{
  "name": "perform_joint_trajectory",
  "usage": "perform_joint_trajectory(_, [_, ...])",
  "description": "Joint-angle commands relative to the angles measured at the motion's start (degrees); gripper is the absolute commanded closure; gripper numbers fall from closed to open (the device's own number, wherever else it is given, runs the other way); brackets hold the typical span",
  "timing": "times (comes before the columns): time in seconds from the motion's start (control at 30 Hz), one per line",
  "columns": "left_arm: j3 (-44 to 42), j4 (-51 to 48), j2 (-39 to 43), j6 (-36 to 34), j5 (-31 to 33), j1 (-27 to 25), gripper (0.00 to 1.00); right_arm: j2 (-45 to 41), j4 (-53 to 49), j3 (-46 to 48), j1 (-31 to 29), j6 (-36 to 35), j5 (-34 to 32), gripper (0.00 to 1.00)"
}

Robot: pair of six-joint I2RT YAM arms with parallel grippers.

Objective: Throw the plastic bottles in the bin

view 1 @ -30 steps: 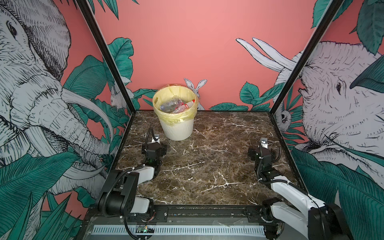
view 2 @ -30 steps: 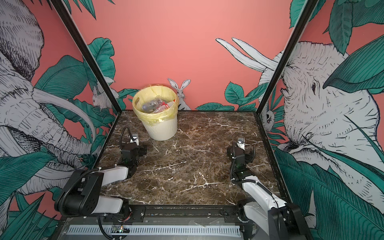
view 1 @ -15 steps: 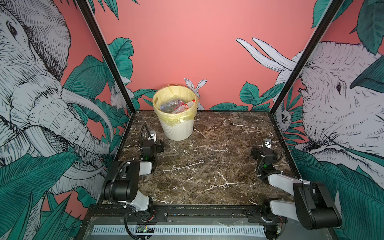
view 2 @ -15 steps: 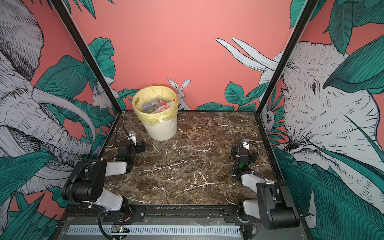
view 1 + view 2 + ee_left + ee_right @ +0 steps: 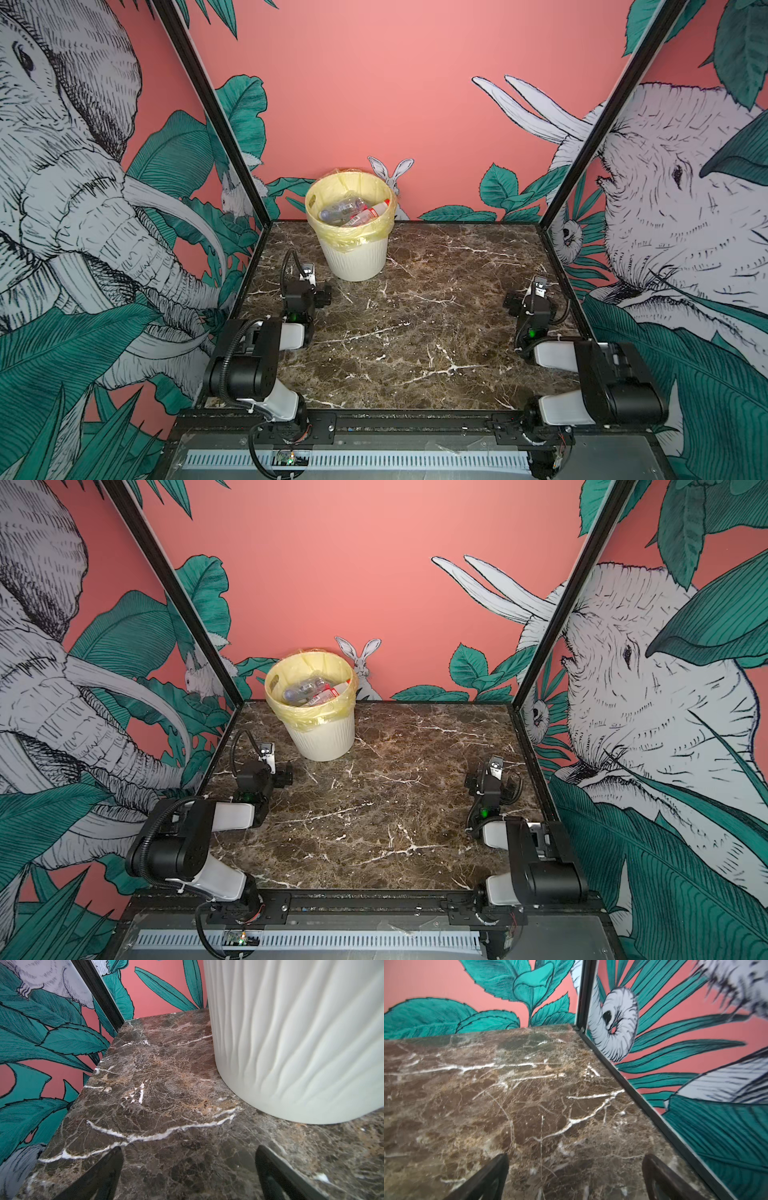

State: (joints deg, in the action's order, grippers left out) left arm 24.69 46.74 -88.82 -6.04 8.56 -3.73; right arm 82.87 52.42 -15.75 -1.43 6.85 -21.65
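The bin [image 5: 355,257] [image 5: 326,737], cream-white and ribbed with a yellow bag liner, stands at the back of the marble table, left of centre. Several clear plastic bottles [image 5: 347,209] [image 5: 309,690] lie inside it, one with a red cap. No bottle shows on the table. My left gripper [image 5: 309,289] [image 5: 268,771] sits low just in front and to the left of the bin. In the left wrist view it is open [image 5: 188,1153] and empty, with the bin's wall [image 5: 301,1043] close ahead. My right gripper [image 5: 531,301] [image 5: 489,779] is low by the right wall, open [image 5: 575,1159] over bare marble.
Patterned walls close in the table on the left, back and right, with black frame posts [image 5: 208,108] [image 5: 602,112] at the back corners. The right gripper is near the right wall's base strip [image 5: 643,1101]. Both arms' bases sit on the front rail [image 5: 415,424].
Both arms have folded down and back toward the front rail. The grippers stayed low, near the same spots, and open.
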Motion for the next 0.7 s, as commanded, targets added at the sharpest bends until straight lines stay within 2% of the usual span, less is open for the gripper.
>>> perform_joint_trajectory(0.0, [-0.7, 1.8, 0.5, 0.1, -0.5, 0.0, 0.01, 0.6, 5.8, -0.5, 0.4, -1.0, 2.4, 0.00])
perform_joint_trajectory(0.1, [-0.7, 1.7, 0.5, 0.1, -0.4, 0.0, 0.00, 3.5, 6.1, -1.0, 0.8, -1.8, 6.8, 0.00])
perform_joint_trajectory(0.17, [-0.7, 1.7, 0.5, 0.1, -0.5, 0.0, 0.00, 6.7, 12.7, -0.7, 0.8, -3.7, 10.5, 0.00])
perform_joint_trajectory(0.2, [-0.7, 1.7, 0.5, 0.1, -0.5, 0.0, 0.00, 5.3, 8.9, -1.3, 0.8, -3.9, 11.1, 0.00])
perform_joint_trajectory(0.3, [-0.7, 1.6, 0.5, 0.1, -0.4, 0.0, 0.01, 6.0, 7.1, -2.9, 0.8, -3.8, 11.5, 0.00])
perform_joint_trajectory(0.37, [-0.7, 1.7, 0.5, 0.1, -0.4, 0.0, 0.00, 5.3, 1.7, -5.1, 0.8, -3.9, 11.6, 0.00])
perform_joint_trajectory(0.67, [-0.7, 1.8, 0.5, 0.1, -0.4, 0.0, 0.00, 5.6, 2.6, -5.0, 0.7, -4.4, 12.7, 0.01])
